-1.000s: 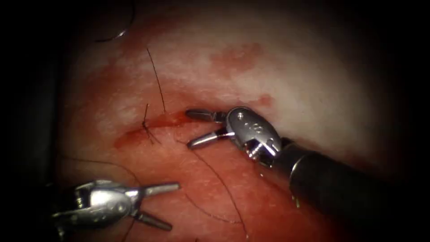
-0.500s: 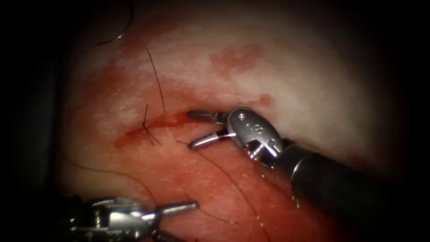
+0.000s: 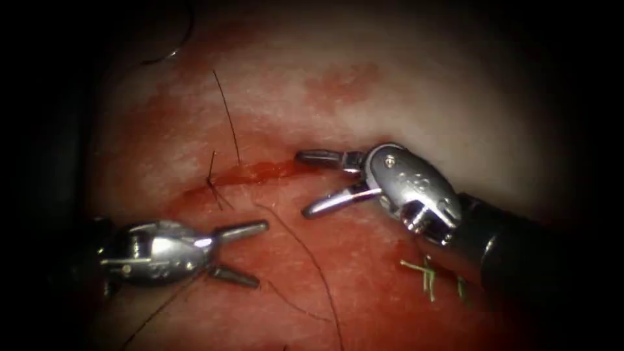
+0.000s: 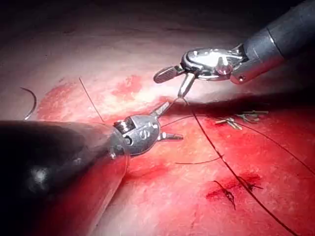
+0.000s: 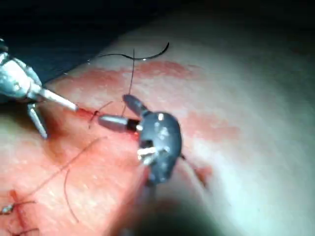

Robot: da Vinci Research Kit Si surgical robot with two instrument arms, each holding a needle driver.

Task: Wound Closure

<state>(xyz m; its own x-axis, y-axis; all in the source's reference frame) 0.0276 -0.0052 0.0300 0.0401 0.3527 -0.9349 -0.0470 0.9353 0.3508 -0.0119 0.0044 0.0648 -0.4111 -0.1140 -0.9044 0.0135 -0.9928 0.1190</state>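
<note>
Beside cut (image 3: 247,174), empty open grippers, needle (image 3: 172,49) apart

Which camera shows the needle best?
The right wrist view: the needle lies free on the tissue, its whole curve lit. The left wrist view shows it as a thinner arc; the endoscope view shows it dim, near the dark edge.

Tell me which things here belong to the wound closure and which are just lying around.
In the job:
left tool, jaws open, holding nothing
right tool, jaws open, holding nothing
cut in the tissue
thread
knotted stitch
curved needle, lying free on the tissue

Lying about:
green thread pieces
</note>
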